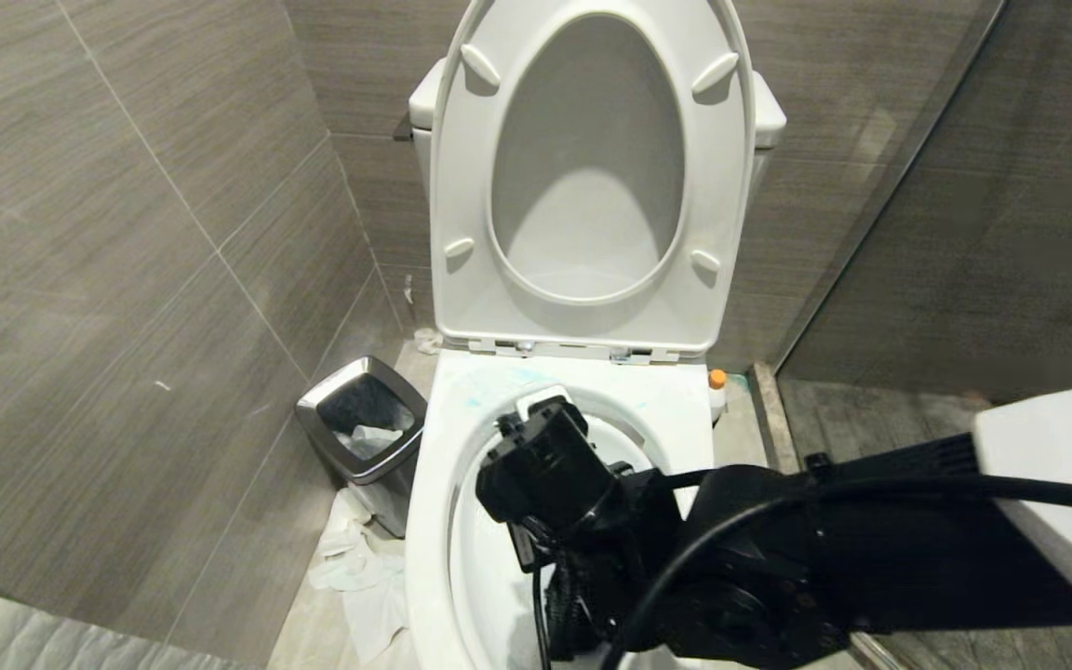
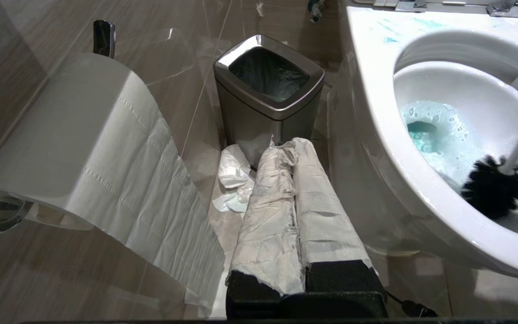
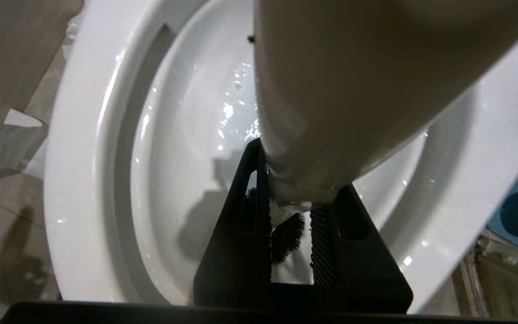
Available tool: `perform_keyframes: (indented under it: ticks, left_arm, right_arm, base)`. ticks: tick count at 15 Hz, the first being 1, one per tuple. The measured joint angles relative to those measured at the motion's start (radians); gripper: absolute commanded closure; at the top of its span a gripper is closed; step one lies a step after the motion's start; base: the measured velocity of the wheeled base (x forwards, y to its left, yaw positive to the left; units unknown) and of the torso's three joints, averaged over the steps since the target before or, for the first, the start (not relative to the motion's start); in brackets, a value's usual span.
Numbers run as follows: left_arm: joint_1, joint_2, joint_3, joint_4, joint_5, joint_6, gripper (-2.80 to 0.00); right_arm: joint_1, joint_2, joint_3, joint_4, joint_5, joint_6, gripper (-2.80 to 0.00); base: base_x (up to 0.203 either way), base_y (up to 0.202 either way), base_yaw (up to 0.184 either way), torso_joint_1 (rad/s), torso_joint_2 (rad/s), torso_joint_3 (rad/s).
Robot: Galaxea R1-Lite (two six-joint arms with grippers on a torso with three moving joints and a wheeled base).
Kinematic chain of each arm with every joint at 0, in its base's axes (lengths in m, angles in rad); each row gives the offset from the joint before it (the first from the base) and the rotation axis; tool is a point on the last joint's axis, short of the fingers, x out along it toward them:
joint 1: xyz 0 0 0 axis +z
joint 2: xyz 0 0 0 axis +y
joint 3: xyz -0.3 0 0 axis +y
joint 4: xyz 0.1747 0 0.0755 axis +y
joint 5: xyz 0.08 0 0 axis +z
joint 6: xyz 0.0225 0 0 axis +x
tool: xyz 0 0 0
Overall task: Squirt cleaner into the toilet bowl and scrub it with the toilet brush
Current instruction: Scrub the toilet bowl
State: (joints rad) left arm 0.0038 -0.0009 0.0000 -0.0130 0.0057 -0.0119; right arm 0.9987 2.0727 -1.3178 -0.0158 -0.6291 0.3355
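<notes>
right fingers (image 3: 290, 234) grip toilet brush (image 2: 495, 186) inside toilet bowl (image 2: 376, 112) holding blue cleaner (image 2: 439, 135)

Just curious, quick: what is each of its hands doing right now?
Left gripper: closed, holding nothing, parked beside the bin.
Right gripper: closed on the toilet brush, in the toilet bowl.

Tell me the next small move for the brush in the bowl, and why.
Probably sweep the brush sideways along the wall of the bowl. The right pincer is shut on the handle, the bristles already sit low inside, and the blue foamy cleaner pools at the bottom, so scrubbing should spread it.
</notes>
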Motion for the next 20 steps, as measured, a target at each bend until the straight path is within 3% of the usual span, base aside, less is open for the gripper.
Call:
perform_keyframes:
  ticks: [3, 7, 11, 17, 20]
  left_arm:
    - [0.000, 0.000, 0.000, 0.000, -0.001, 0.000, 0.00]
    - [0.000, 0.000, 0.000, 0.000, 0.000, 0.000, 0.00]
    - [0.000, 0.000, 0.000, 0.000, 0.000, 0.000, 0.00]
    - [0.000, 0.000, 0.000, 0.000, 0.000, 0.000, 0.00]
    - [0.000, 0.000, 0.000, 0.000, -0.001, 0.000, 0.00]
  right_arm:
    - [-0.052, -0.098, 0.141, -0.072, -0.001, 0.007, 0.00]
    - [-0.163, -0.094, 0.125, -0.167, -0.003, -0.046, 0.00]
    - [-0.213, -0.009, 0.012, -0.280, -0.002, -0.100, 0.00]
    - [-0.217, 0.165, -0.259, -0.282, -0.004, -0.105, 0.00]
    - [-0.179, 0.227, -0.335, -0.278, -0.001, -0.105, 0.00]
  base:
    - [0.000, 0.000, 0.000, 0.000, 0.00, 0.000]
    - [0.000, 0.000, 0.000, 0.000, 0.00, 0.000]
    - [0.000, 0.000, 0.000, 0.000, 0.00, 0.000]
    - [0.000, 0.000, 0.000, 0.000, 0.00, 0.000]
    - [0.000, 0.000, 0.000, 0.000, 0.00, 0.000]
